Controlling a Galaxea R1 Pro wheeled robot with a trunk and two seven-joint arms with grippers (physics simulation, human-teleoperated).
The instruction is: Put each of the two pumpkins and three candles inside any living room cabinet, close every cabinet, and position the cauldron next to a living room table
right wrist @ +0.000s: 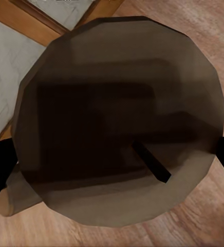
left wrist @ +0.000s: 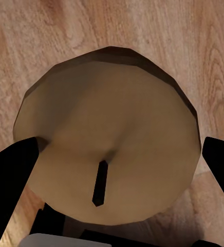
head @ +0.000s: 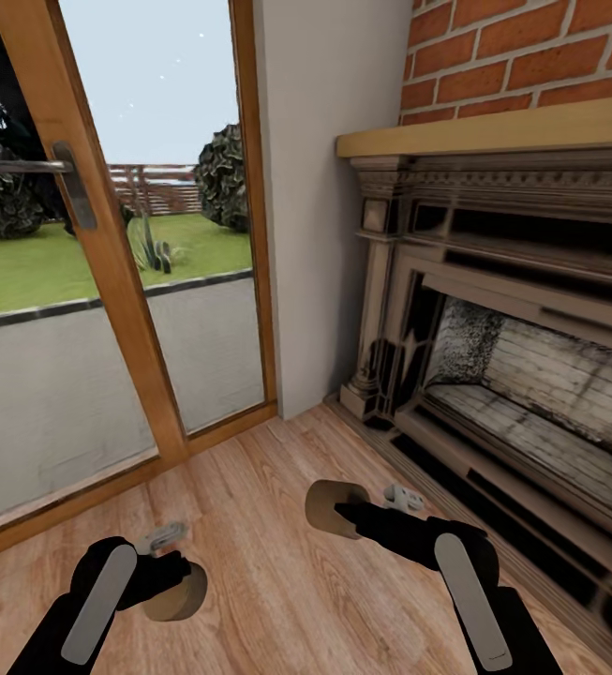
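Each of my grippers holds a stubby beige candle above the light wood plank floor. My left gripper [head: 170, 583] is shut on one candle [head: 176, 591] at the lower left of the head view. The left wrist view looks at that candle's round top [left wrist: 107, 139] with its dark wick, black fingers [left wrist: 12, 175] pressing on both sides. My right gripper [head: 343, 511] is shut on another candle [head: 327, 506] in the lower middle. In the right wrist view this candle [right wrist: 117, 118] looks darker, with its wick pointing sideways. Pumpkins, cabinet, cauldron and table are out of view.
A red-brick fireplace [head: 521, 309] with a pale wooden mantel [head: 493, 131] and a raised hearth stands at the right. Wood-framed glass doors [head: 109, 281] with a metal handle [head: 71, 183] close off the left. A white wall corner [head: 324, 206] lies between them.
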